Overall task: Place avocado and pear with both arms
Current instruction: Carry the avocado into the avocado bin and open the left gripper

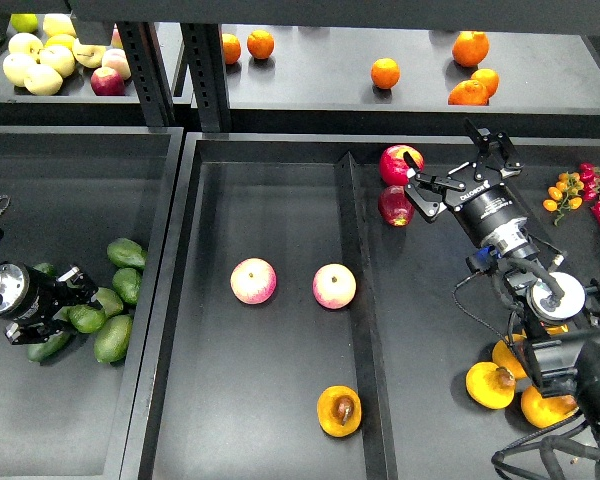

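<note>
Fingers of the right gripper (458,165) stand wide apart and hold nothing; it hangs over the right bin, just beside two red apples (399,165). The left gripper (75,290) is dark and seen from the side, pressed against the heap of avocados (115,300) in the left bin. I cannot tell if its jaws are spread or closed, or if one fruit is already between them.

The avocado that the task asks for is somewhere in this heap; the one touching the gripper is the likely choice. The pear (339,411) lies alone at the near end of the middle bin (280,180), with its dark hollow facing up.

I judge the avocado to be light, firm and smooth, so its glossy skin can slip. It is best taken across the plump middle, not at the narrow end. The pear looks round and firm but may bruise. A hold across its widest part, from above, seems safest.

Two pink-and-yellow apples (253,281) lie in the middle bin, well apart from the pear, so they do not block it. Similar orange fruits (492,385) lie in the right bin under the right arm and can be confused with the pear. The wall between the middle and right bins stands between the right gripper and the pear. The other avocados crowd around the left gripper and may roll.
</note>
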Controlling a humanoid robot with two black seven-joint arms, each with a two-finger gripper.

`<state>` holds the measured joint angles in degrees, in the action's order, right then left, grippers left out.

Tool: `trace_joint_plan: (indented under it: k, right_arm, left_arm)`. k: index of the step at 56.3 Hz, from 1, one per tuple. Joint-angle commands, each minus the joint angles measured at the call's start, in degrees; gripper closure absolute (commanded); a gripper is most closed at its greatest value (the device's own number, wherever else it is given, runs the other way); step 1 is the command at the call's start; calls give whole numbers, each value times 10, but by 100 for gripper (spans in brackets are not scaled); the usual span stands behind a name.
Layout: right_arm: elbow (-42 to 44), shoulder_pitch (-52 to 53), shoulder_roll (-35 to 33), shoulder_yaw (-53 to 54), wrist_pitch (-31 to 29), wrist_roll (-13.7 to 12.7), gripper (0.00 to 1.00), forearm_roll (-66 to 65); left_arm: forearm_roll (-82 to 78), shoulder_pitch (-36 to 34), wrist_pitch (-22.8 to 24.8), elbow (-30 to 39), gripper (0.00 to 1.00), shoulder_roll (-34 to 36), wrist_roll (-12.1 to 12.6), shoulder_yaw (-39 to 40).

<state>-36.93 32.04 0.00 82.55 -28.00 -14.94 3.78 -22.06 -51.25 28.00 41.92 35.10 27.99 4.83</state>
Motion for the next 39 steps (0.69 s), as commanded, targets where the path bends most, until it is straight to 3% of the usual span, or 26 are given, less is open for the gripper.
trace_joint_plan:
  k: [1,11,23,26,32,39]
  right_arm:
    - [-1,-2,0,1,0,0,0,1]
    - [-1,-2,0,0,0,0,0,1]
    - [-1,-3,0,0,0,0,0,1]
    - [-2,-3,0,1,0,0,0,1]
    - [-3,-3,0,0,0,0,0,0]
    - [-3,-3,0,0,0,-1,0,1]
  left_arm:
    - [0,7,0,-4,60,-2,0,0]
    - [0,19,0,-7,51,-12,0,6]
    - [0,19,0,-9,31,-16,0,12]
    - [-1,16,0,-9,25,-16,0,14]
    - [0,11,0,-9,2,-9,0,30]
    - [1,11,0,-10,1,0,0,69]
